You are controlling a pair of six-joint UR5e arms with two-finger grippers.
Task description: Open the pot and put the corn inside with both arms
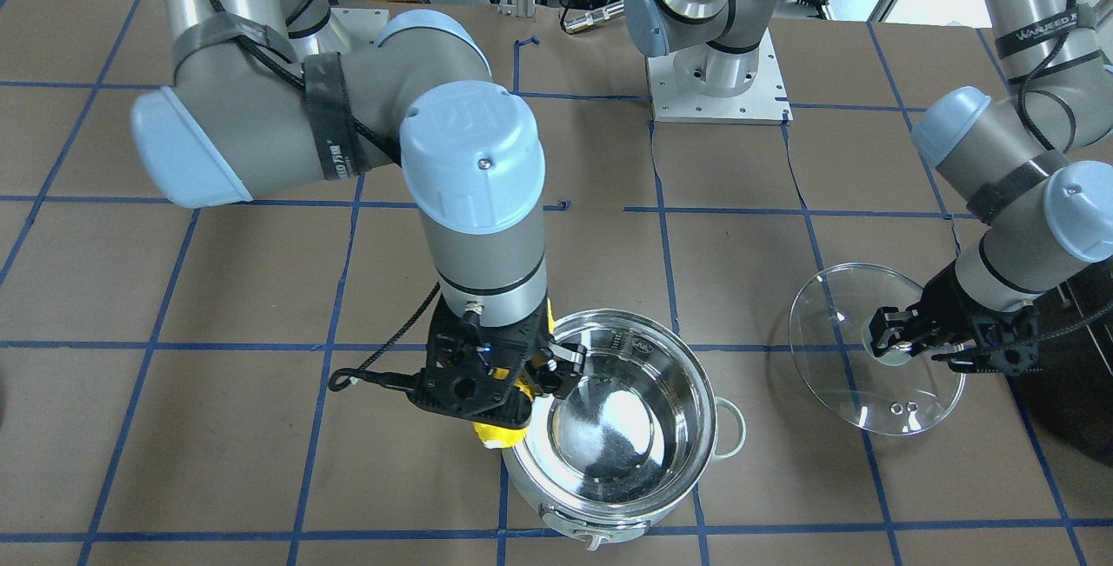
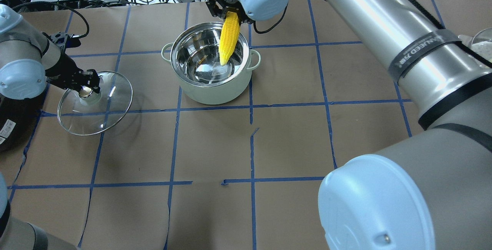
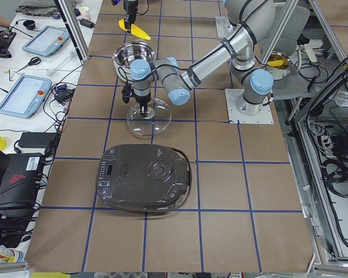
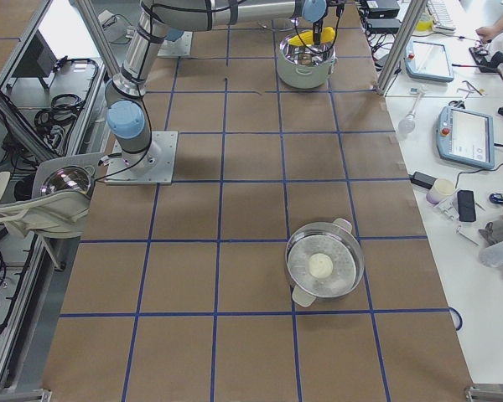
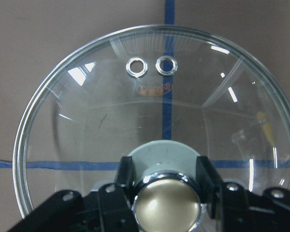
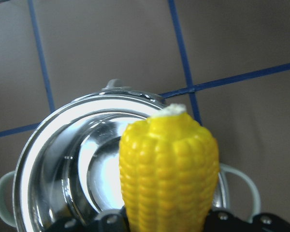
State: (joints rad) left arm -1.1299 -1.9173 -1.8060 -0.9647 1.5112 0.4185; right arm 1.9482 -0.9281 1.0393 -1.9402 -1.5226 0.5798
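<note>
The pot (image 2: 215, 90) stands open on the table, mint-green outside, shiny steel and empty inside; it also shows in the front view (image 1: 700, 392). My right gripper (image 2: 229, 12) is shut on the corn (image 2: 229, 37), which is held roughly level over the pot's far rim, its tip above the opening. The right wrist view shows the corn (image 6: 169, 169) above the pot (image 6: 43, 159). My left gripper (image 2: 85, 90) is shut on the gold knob (image 5: 168, 205) of the glass lid (image 2: 105, 113) and holds it about level, to the left of the pot and apart from it.
A large black appliance (image 3: 144, 176) sits on the table beyond the lid on my left, also at the overhead view's left edge (image 2: 7, 125). A second steel pot with a white round thing inside (image 4: 323, 268) stands far to my right.
</note>
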